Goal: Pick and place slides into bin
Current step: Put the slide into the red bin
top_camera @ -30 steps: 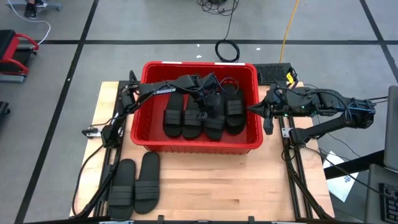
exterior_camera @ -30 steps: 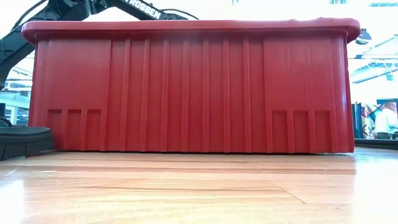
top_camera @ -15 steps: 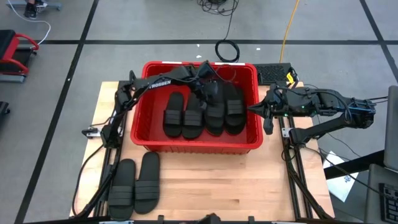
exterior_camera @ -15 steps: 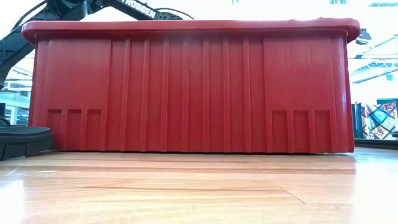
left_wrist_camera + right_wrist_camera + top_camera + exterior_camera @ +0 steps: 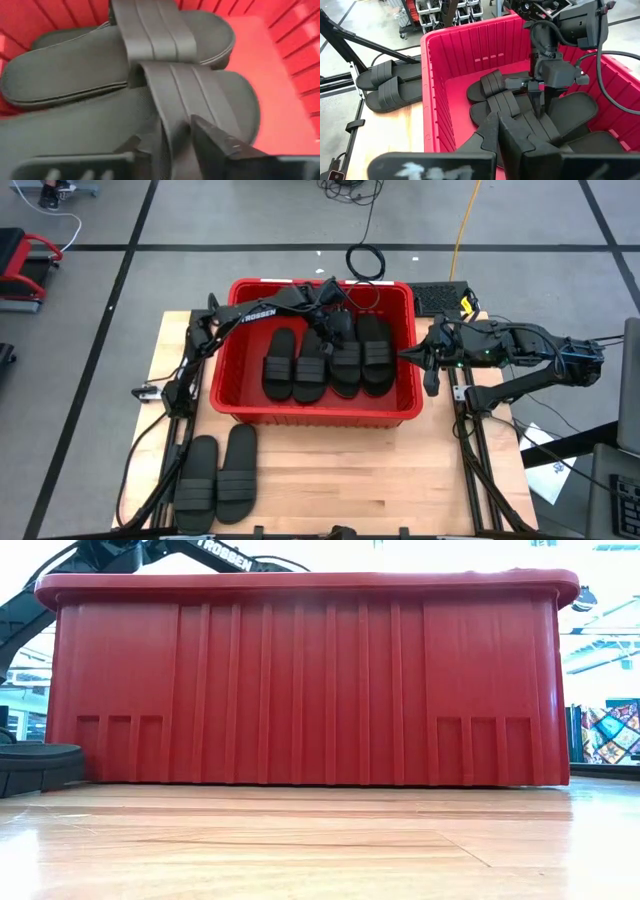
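From above, the red bin (image 5: 318,412) sat mid-table with six slides (image 5: 328,360) in it, two of them stacked on others, the left gripper (image 5: 335,330) reaching down among them, while two more slides (image 5: 217,470) lay on the wood near the front left corner and the right gripper (image 5: 428,362) waited just outside the bin's right wall, clenched on nothing. At table height the bin's slotted wall (image 5: 300,680) filled nearly everything (one slide (image 5: 38,765) peeked out beside it). The left wrist camera showed its fingers (image 5: 222,142) parted either side of a ribbed strap (image 5: 192,100), not pinching it, and the right wrist view looked past its shut fingers (image 5: 512,135) into the bin.
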{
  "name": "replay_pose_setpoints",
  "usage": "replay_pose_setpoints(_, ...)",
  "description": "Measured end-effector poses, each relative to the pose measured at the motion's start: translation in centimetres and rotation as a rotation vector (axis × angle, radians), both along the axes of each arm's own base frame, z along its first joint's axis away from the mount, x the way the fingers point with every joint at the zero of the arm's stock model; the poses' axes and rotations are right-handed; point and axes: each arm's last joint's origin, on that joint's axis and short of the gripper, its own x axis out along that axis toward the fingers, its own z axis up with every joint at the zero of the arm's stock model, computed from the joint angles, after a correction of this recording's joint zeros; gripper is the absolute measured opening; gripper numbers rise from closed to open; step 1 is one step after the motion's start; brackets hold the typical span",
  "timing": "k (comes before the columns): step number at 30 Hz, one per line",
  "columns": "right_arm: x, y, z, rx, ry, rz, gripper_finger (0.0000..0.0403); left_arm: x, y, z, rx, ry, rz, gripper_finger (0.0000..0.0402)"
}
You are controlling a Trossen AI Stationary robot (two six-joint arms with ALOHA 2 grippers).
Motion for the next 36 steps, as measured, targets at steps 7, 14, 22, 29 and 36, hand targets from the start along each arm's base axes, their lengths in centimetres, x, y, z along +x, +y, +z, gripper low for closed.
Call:
replay_pose_setpoints(7, 0.0, 0.0, 0.0, 0.0, 0.0, 0.0, 0.0001, 0.5, -0.5, 0.1, 0.032, 0.001, 0.02, 0.0205)
replay_pose_setpoints(14, 0.0, 0.0, 0.0, -0.046, 0.011, 0.024, 0.0001, -0.5, -2.6, 5.4, 0.112, -0.12, 0.001, 0.0268)
replay_pose_setpoints(22, 0.0, 0.0, -0.1, -0.12, 0.033, 0.066, 0.0001, -7.1, -10.1, 18.5, 0.174, -0.418, -0.073, 0.0218)
replay_pose_setpoints(29, 0.0, 0.3, -0.4, -0.154, 0.066, 0.174, 0.0001, -16.5, -19.7, 26.1, 0.252, -0.533, 0.067, 0.006)
replay_pose_setpoints(36, 1.7, 1.0, -3.3, -0.095, 0.038, 0.38, 0.0, -22.3, -29.5, 26.5, 0.239, -0.504, 0.285, 0.0006)
